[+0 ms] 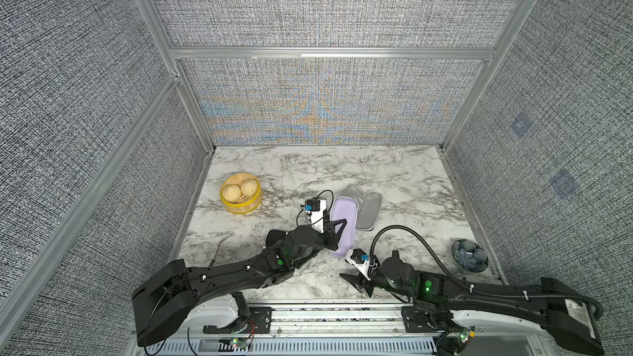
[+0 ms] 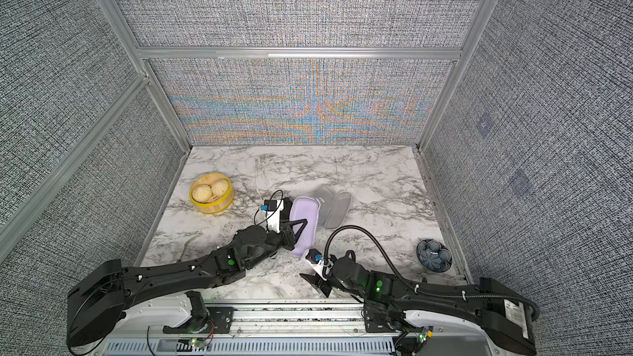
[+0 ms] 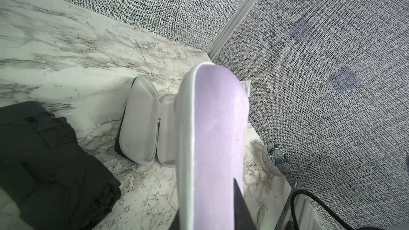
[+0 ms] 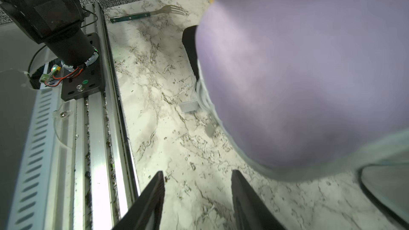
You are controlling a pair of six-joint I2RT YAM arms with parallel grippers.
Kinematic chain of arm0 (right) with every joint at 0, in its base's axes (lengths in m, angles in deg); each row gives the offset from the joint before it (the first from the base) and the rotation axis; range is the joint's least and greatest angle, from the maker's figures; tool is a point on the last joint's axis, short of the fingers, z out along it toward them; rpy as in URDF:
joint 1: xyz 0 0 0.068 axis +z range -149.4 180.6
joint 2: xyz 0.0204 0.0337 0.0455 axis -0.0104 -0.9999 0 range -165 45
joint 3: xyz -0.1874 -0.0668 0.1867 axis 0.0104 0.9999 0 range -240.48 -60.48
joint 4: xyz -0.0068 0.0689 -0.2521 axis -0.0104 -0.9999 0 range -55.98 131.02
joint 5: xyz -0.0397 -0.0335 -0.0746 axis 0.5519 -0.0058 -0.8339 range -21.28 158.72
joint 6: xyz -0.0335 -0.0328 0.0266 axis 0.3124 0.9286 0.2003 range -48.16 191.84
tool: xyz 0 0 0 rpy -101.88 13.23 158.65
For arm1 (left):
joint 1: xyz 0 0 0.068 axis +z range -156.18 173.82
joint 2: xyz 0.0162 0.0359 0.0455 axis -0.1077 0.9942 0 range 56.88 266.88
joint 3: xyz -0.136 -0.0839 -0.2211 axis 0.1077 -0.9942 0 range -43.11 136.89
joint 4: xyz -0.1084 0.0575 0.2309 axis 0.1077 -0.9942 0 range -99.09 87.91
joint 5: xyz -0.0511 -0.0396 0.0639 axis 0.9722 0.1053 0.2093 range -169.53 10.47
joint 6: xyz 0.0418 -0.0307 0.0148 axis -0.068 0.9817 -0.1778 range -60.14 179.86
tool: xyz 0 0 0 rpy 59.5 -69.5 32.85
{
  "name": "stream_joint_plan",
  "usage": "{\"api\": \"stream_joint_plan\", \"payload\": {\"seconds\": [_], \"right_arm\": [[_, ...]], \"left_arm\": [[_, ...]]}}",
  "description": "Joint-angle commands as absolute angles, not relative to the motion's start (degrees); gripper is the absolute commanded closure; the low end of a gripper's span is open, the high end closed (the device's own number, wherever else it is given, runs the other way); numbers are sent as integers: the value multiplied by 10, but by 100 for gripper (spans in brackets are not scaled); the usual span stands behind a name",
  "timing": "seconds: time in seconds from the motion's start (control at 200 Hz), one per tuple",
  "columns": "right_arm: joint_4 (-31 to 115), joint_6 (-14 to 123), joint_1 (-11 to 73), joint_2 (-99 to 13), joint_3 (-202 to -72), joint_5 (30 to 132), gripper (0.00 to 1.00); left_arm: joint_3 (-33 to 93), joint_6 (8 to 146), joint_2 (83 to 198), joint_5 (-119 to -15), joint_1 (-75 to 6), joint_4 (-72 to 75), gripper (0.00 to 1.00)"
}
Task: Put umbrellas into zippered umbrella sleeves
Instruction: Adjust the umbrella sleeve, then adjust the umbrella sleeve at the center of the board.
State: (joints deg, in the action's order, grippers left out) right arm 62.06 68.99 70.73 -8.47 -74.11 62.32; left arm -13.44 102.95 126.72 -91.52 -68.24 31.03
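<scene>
Closest lies the right hand (image 4: 197,172), low over the front of the worktop (image 1: 394,172), just in front of the lavender sleeve (image 1: 344,212). Its two black prongs stand apart with only marble between them, so it is released.

The left hand (image 1: 339,229) grasps the lavender sleeve by its left long edge. One finger (image 3: 240,204) lies across the lavender face, and the other is hidden behind the shell.

The lavender sleeve is an oblong shell with rounded ends, smooth lavender outside and a pale rim. It is tipped up, with the lavender face toward the top views. Its inside is hidden, so I cannot tell whether it is zipped or whether its front end touches the worktop. In the right wrist view it is a blurred lavender bulk cut off by the frame.

Just behind and to the right of it, an open sleeve (image 1: 369,210) lies flat with its grey insides up. One half is partly covered by the lavender sleeve, and the dark outside shows only at one edge.

A dark mass (image 3: 55,162) of creases fills a corner of the left wrist view, and I cannot tell what it is.

Well left of the lavender sleeve are a fork (image 4: 146,14) and a yellow basket (image 1: 239,207) of buns. A blue bowl (image 1: 469,255) sits well to its right.
</scene>
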Motion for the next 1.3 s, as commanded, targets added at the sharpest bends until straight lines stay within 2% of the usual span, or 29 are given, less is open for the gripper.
{"api": "stream_joint_plan", "payload": {"seconds": [0.0,0.245,0.541,1.021,1.171,1.296], "right_arm": [[774,743,721,-121,-729,568,49],[897,788,726,-175,-711,555,54],[974,784,727,-189,-693,509,70],[978,723,727,-186,-691,449,69],[973,727,727,-177,-693,459,87],[946,731,727,-171,-702,462,96]], "left_arm": [[-147,1036,1260,-934,-682,397,100],[-139,1039,1267,-946,-687,419,100],[-140,1049,1284,-964,-690,439,100],[-134,1042,1284,-982,-695,430,100],[-133,1042,1285,-982,-697,430,100],[-131,1042,1290,-982,-699,428,100]]}}
